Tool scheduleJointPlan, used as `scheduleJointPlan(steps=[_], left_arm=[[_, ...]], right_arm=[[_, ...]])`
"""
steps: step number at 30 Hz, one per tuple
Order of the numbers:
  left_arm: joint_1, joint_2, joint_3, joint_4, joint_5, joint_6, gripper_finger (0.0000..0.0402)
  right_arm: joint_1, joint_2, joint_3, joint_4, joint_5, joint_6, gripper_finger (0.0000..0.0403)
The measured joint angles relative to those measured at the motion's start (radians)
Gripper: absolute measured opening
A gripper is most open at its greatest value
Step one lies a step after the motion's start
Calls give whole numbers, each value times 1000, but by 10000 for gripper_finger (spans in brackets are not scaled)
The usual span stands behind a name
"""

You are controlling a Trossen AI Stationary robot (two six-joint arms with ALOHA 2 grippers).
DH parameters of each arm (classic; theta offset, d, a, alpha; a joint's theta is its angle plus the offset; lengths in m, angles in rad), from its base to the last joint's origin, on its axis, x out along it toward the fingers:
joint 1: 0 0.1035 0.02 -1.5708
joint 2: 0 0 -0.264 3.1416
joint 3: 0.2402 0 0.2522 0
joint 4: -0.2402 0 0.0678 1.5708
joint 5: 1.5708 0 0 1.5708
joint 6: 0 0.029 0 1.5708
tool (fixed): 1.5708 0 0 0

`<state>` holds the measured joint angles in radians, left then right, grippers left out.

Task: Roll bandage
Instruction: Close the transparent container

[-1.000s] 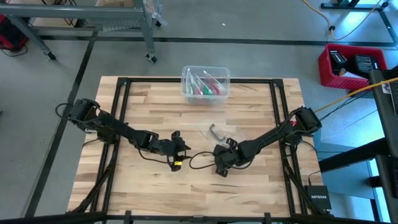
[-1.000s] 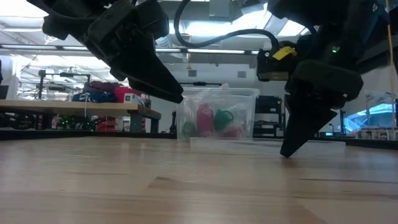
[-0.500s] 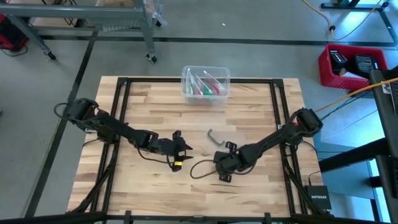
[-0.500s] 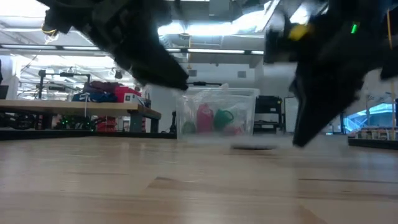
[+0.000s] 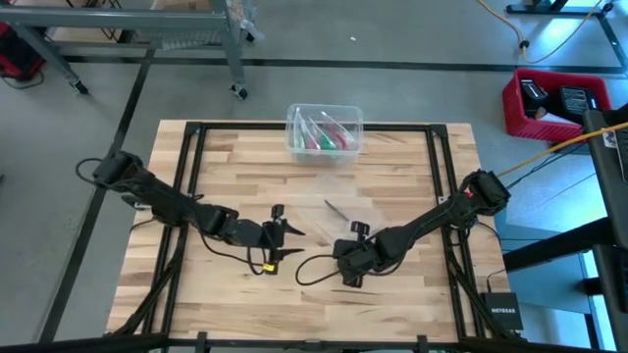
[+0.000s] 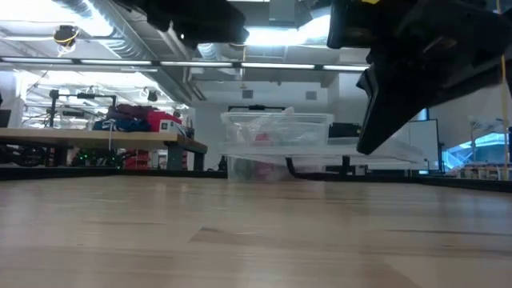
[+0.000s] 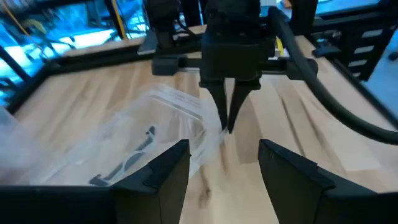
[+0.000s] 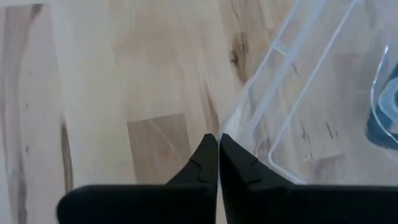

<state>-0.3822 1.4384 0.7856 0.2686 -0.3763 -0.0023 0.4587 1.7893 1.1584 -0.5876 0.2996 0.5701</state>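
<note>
From above: one wooden table [image 5: 226,167], two dark arms, one clear tub [image 5: 324,128] at the far edge with green and pink items inside, too small to count. Left arm [image 5: 177,206] and right arm [image 5: 422,227] both reaching to the middle of the table, ends near each other. Between the tub and the arm ends, one thin dark streak, not clear enough here to name. One red crate [image 5: 554,98] on the floor beyond the right side.

At table height: one clear plastic bag [image 6: 320,150] hanging level above the boards, off the table, in front of the tub. Right arm's dark bulk beside the bag, left arm only at the upper edge.

Past the left wrist: left pincer [image 7: 222,149] released, two fingers spread wide, holding nothing. Straight ahead, right pincer [image 7: 229,124] pointing down and clenched on one edge of the bag. Inside the bag, one bandage [image 7: 127,163], a narrow dark strip here.

Past the right wrist: two fingertips pressed together, pinching the bag's corner. One teal patch inside the bag, at the frame's edge.
</note>
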Motion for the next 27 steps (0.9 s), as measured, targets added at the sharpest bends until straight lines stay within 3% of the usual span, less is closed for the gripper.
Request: scheduleJointPlan(steps=[10,20,23,27], left_arm=[[-57,-58,0,-33,-167,76,182],[-64,-64,-10,-178,-246,-264,182],[-80,-64,-43,-148,-259,-313,182],[-111,-64,-125,21,-330,-341,182]], right_arm=[[0,-90,1,-18,44,-3,1],[0,-208,1,-19,79,-51,1],[0,-245,1,-11,96,-74,1],[-1,-284,2,14,110,-110,1]])
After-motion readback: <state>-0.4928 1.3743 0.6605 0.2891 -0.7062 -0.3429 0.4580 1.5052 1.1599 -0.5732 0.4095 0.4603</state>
